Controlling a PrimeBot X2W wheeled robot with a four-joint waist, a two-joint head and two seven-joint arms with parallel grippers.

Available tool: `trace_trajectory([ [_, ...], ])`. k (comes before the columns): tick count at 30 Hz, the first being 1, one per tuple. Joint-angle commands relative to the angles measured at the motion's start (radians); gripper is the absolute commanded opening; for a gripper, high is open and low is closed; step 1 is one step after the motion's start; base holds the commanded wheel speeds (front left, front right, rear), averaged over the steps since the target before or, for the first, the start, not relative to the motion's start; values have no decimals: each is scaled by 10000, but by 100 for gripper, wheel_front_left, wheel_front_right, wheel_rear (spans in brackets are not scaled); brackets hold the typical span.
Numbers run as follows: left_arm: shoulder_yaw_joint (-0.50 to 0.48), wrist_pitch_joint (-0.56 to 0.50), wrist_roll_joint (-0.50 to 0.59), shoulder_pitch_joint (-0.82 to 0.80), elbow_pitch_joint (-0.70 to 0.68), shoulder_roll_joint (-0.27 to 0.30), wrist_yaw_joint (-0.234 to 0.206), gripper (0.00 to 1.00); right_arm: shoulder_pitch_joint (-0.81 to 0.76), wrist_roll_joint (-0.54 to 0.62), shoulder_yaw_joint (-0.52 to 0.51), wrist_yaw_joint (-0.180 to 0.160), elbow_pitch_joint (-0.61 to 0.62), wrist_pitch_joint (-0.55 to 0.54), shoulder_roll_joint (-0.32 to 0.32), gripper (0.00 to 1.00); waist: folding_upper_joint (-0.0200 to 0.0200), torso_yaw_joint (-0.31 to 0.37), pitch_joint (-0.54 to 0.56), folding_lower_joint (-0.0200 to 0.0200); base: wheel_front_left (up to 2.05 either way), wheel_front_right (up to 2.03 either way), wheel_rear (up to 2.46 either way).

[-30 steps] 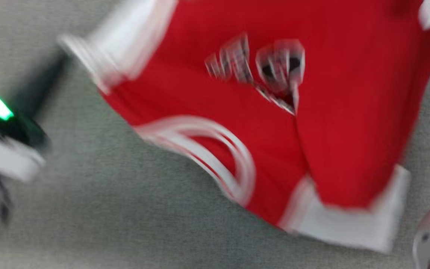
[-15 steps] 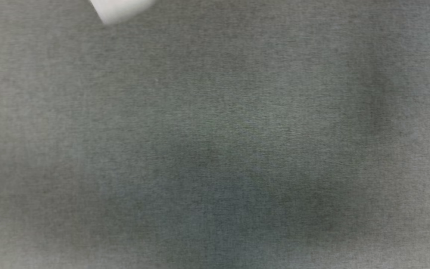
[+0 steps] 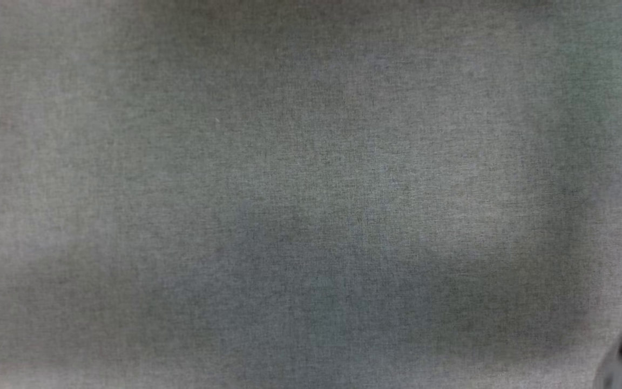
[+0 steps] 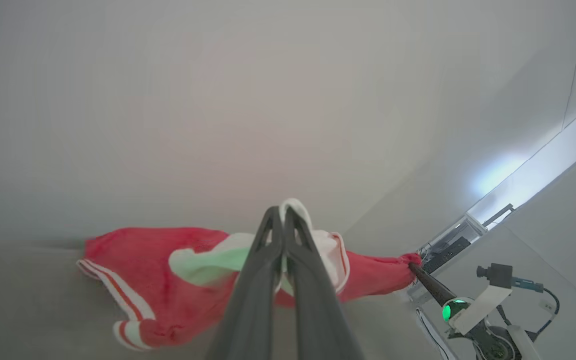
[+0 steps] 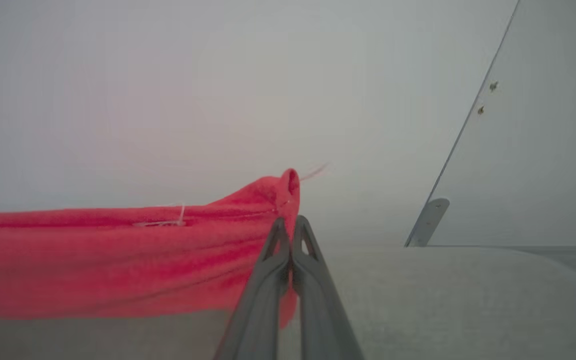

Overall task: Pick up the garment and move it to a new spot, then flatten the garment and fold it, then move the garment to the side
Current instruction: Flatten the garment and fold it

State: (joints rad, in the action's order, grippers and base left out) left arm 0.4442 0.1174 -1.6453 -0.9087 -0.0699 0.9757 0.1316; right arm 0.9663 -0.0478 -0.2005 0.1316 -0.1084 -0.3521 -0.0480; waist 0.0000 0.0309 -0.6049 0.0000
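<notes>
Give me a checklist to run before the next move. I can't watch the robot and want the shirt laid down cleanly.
1. Left end effector gripping the shirt: ok, fingers shut on a white-trimmed edge.
2. Right end effector gripping the shirt: ok, fingers shut on a red corner.
3. Shirt stretched between both grips: ok, the left wrist view shows it running from one to the other.
4. Shirt smooth: not ok, a striped sleeve and folds hang bunched below the left grip.
5. Landing area on the grey surface: ok, the head view shows plain fabric.
6. Lowest part of the shirt off the surface: cannot tell, too blurred.
</notes>
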Motion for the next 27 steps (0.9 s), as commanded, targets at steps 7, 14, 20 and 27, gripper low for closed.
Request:
trace_trajectory([
  [7,-885,669,117,4060,-2075,1,-19,0,-4245,-1132,528,-19,2734,-611,-28,0,0,-179,530,0,0,0,0],
  [14,-526,1161,1104,7052,-3163,514,-14,0,-7627,-2089,639,-19,5105,-1590,-28,0,0,-248,1003,0,0,0,0],
  [20,-157,1428,1434,8582,-3705,894,-14,0,-9798,-3038,243,-19,6490,-2121,-29,0,0,-377,1365,0,0,0,0],
  [27,-664,1454,1604,9888,-4378,996,-14,0,-11470,-3512,98,-19,7567,-2451,-28,0,0,-430,1537,0,0,0,0],
])
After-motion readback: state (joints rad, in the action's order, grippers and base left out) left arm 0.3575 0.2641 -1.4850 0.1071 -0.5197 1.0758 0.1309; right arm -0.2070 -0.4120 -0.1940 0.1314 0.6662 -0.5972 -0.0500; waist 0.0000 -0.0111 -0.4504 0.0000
